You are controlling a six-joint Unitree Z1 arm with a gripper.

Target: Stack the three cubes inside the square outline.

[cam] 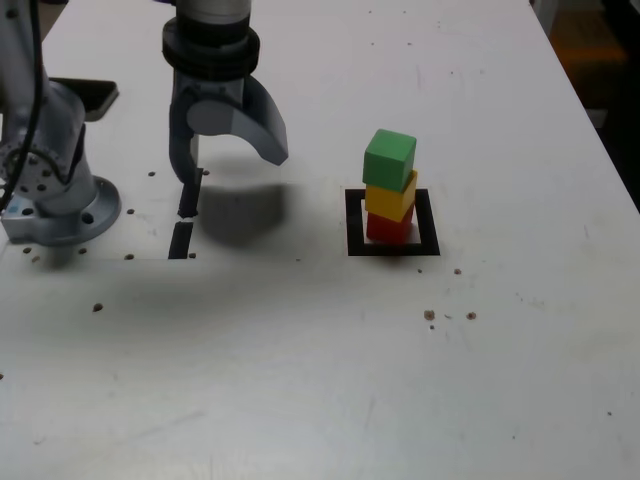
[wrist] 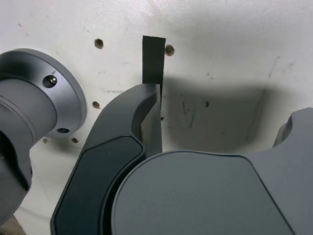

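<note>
The three cubes stand in one stack inside the square outline (cam: 352, 222), right of centre in the exterior view: red cube (cam: 390, 230) at the bottom, yellow cube (cam: 390, 197) on it, green cube (cam: 390, 157) on top, turned slightly. My gripper (cam: 232, 162) hangs well off to the exterior view's left of the stack, open, with nothing between its fingers. In the wrist view one finger (wrist: 122, 142) and part of the other finger (wrist: 296, 127) show, wide apart over bare table. The cubes do not show in the wrist view.
Two short black strips (cam: 187, 200) lie on the white table (cam: 300, 380) under the gripper; one strip (wrist: 153, 58) shows in the wrist view. The arm's round grey base (cam: 55, 205) stands at the exterior view's left. Small holes dot the table.
</note>
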